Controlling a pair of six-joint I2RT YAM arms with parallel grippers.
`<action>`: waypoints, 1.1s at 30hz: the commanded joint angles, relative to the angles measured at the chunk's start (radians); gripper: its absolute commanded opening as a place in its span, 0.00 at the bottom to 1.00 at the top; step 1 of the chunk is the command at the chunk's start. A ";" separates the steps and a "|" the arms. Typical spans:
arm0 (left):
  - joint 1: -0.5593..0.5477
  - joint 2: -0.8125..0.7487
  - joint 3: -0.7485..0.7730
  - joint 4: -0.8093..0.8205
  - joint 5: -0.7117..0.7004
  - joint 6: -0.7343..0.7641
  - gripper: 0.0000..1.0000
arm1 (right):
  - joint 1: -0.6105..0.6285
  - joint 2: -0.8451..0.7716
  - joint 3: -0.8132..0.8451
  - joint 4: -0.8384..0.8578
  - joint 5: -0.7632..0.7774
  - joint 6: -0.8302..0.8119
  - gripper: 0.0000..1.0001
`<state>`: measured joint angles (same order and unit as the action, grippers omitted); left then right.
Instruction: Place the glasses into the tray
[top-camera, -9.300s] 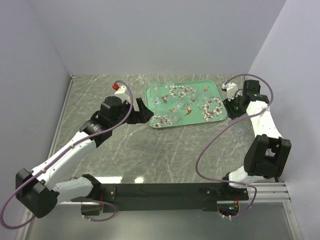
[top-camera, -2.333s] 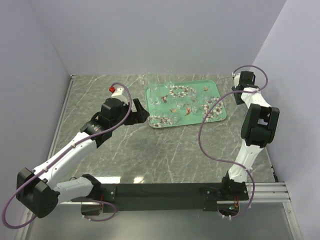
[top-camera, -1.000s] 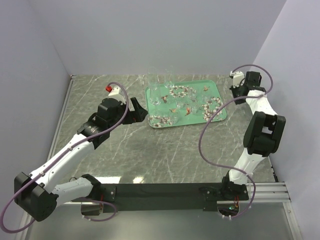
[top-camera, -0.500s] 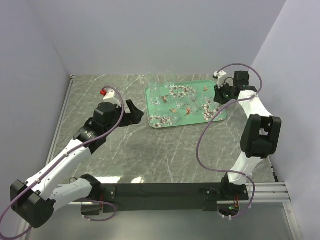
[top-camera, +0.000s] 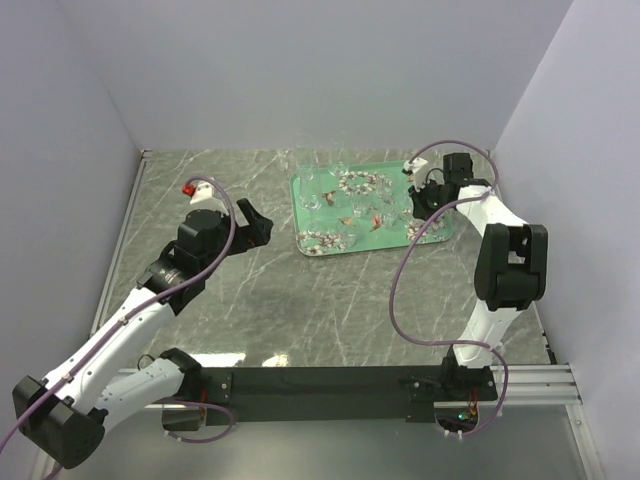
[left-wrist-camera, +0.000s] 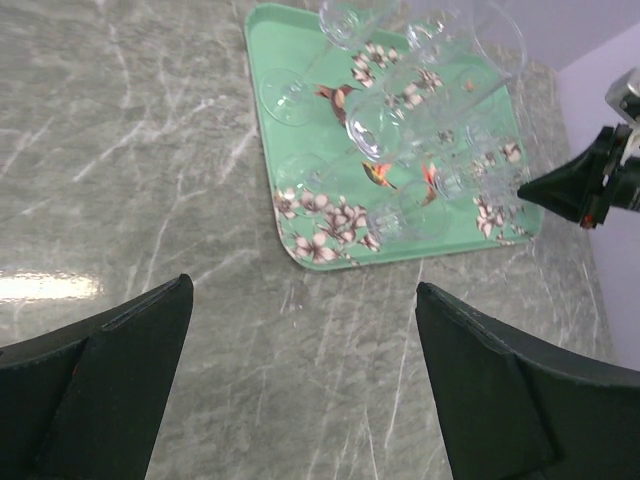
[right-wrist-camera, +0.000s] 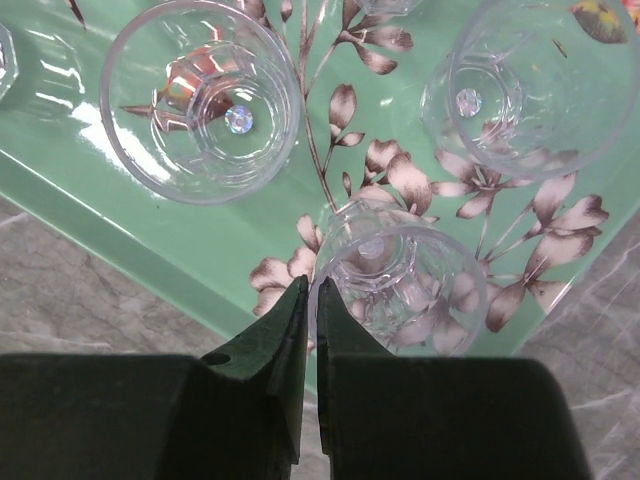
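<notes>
The teal flowered tray (top-camera: 395, 190) lies at the back middle of the table. Several clear glasses (top-camera: 322, 190) stand or lie on it. My right gripper (top-camera: 418, 205) is over the tray's right end. In the right wrist view it (right-wrist-camera: 312, 290) is shut on the rim of a small clear glass (right-wrist-camera: 410, 285), which is over the tray (right-wrist-camera: 100, 220) near its edge. Two more glasses (right-wrist-camera: 200, 100) stand beyond it. My left gripper (top-camera: 262, 225) is open and empty, above bare table left of the tray. In the left wrist view (left-wrist-camera: 302, 290) it looks at the tray (left-wrist-camera: 300, 150) and its glasses (left-wrist-camera: 385, 120).
The marble table (top-camera: 330, 300) is boxed in by white walls at the back and both sides. The right gripper's dark tip (left-wrist-camera: 560, 185) shows at the tray's far corner in the left wrist view. The arms' black base bar (top-camera: 330, 385) runs along the near edge.
My right arm has moved from just right of the tray to over the tray's right end. My left arm has drawn back leftwards, away from the tray.
</notes>
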<state>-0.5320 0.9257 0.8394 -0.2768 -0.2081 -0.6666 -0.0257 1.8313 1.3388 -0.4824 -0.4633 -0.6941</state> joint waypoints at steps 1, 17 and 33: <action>0.018 -0.022 0.009 -0.010 -0.057 -0.016 0.99 | 0.017 -0.001 -0.003 0.038 0.037 -0.021 0.06; 0.147 0.010 0.087 -0.028 -0.047 0.041 0.99 | 0.021 -0.101 0.002 0.007 0.089 0.010 0.45; 0.332 0.056 0.228 -0.097 -0.005 0.157 0.99 | -0.049 -0.412 -0.003 0.017 0.123 0.307 0.77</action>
<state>-0.2409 0.9798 1.0157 -0.3660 -0.2405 -0.5594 -0.0521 1.4837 1.3357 -0.5007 -0.3752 -0.5003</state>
